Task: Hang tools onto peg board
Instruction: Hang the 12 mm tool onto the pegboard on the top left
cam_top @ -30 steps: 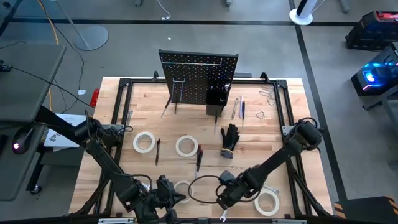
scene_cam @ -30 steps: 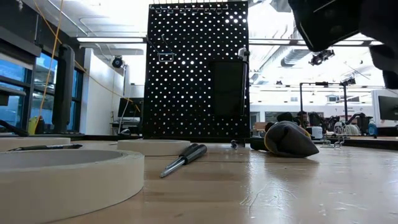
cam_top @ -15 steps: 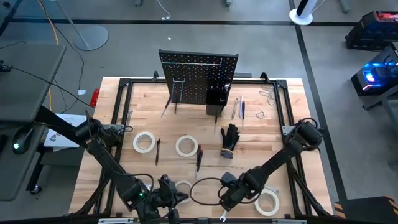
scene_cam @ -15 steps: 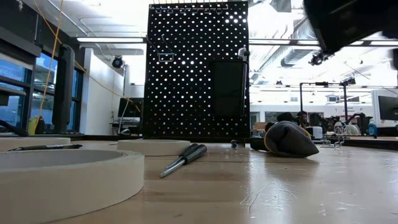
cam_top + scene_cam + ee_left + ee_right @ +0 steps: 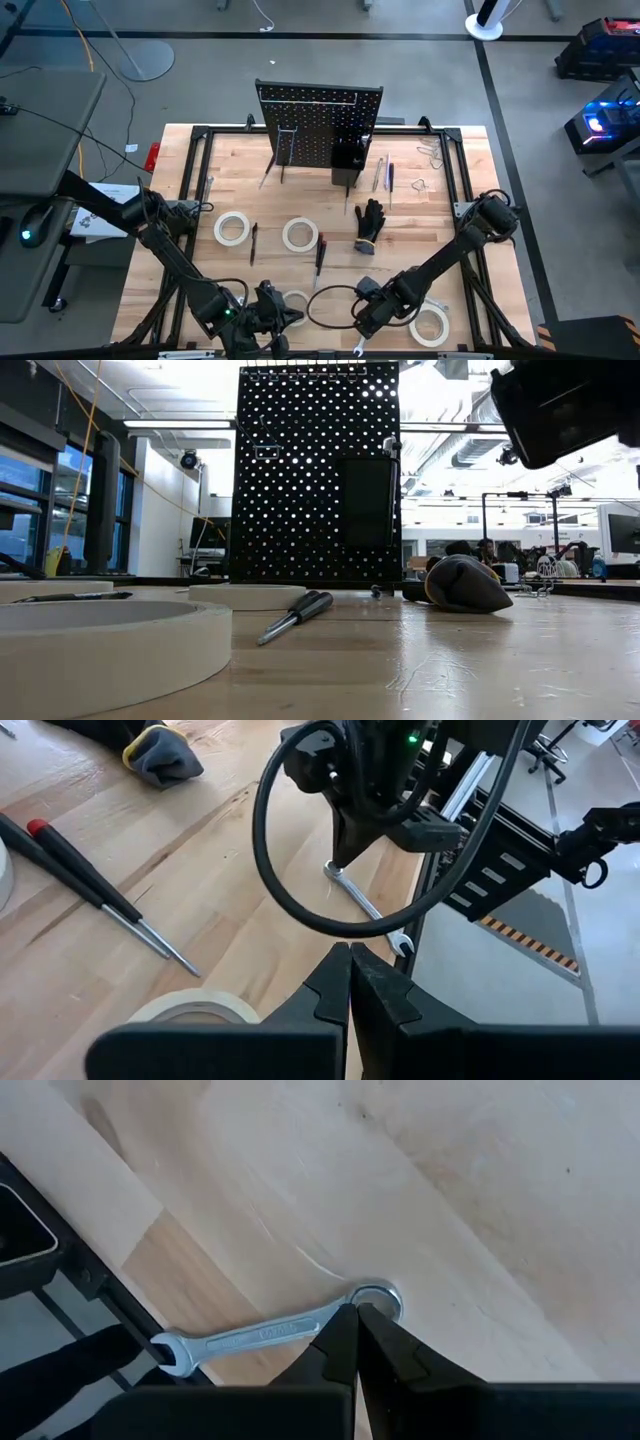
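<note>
A silver wrench [image 5: 262, 1332] lies flat on the wood at the table's near edge [image 5: 358, 350]. My right gripper [image 5: 355, 1318] is shut and points down, with its tips at the wrench's ring end; the left wrist view also shows this gripper [image 5: 343, 858] over the wrench [image 5: 365, 905]. My left gripper [image 5: 350, 960] is shut and hovers beside a white tape roll [image 5: 190, 1010] near the front edge, holding nothing [image 5: 285, 312]. The peg board [image 5: 320, 125] stands upright at the far side. Two screwdrivers [image 5: 80, 885] and a black glove [image 5: 370, 222] lie between. My right gripper's shut fingertips [image 5: 345, 1330] come from above, pointing down, right at the wrench's ring end [image 5: 380, 1294]. I cannot tell whether they touch it. The wrench lies flat on the table, its open end [image 5: 170, 1352] by the black frame.
More tape rolls lie on the table [image 5: 231, 228] [image 5: 299, 235] [image 5: 430, 325]. A black cable loop [image 5: 300, 890] hangs from my right arm. The black table frame [image 5: 60, 1270] runs along the near edge beside the wrench. Small tools lie right of the peg board [image 5: 385, 175].
</note>
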Robot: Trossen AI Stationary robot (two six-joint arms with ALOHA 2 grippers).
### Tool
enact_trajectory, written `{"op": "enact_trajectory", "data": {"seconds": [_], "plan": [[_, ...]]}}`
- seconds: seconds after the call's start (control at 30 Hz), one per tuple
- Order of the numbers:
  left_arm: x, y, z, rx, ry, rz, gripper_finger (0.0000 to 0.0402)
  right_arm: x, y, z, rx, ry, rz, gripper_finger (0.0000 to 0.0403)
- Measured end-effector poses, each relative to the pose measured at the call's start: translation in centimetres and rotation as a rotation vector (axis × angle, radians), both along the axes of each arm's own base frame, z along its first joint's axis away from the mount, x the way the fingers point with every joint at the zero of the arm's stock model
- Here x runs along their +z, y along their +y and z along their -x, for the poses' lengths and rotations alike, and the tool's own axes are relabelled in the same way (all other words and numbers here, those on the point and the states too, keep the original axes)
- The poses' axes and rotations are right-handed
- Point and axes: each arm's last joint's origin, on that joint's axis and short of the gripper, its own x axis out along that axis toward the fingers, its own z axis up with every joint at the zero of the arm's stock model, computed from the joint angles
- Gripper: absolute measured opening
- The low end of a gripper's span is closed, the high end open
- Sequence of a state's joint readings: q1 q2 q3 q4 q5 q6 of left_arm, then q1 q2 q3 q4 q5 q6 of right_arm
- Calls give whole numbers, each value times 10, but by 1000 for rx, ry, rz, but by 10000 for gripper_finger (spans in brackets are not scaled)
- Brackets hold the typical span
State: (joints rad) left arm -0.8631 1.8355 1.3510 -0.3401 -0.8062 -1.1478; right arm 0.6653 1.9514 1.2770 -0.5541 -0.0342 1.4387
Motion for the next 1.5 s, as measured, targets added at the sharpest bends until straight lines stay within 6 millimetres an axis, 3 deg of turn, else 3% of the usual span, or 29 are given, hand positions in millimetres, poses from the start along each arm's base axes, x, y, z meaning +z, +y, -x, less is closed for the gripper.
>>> {"op": "enact_trajectory", "data": {"seconds": [0.73,0.87,1.1,1.27,1.5], "plan": [[0,1,-4,29,-19,47,0,-12,10,4,-10,29,-2,0],[-10,-11,-16,-7,-75,104,0,-13,14,6,-40,29,-11,0],[-45,-33,-43,-190,-140,178,0,-12,16,3,-67,-11,-23,0],[-55,-25,-75,-357,-124,117,0,-12,16,3,-73,-10,-24,0],[-46,-11,-113,-467,11,-54,0,-12,16,1,-84,-17,-40,0]]}}
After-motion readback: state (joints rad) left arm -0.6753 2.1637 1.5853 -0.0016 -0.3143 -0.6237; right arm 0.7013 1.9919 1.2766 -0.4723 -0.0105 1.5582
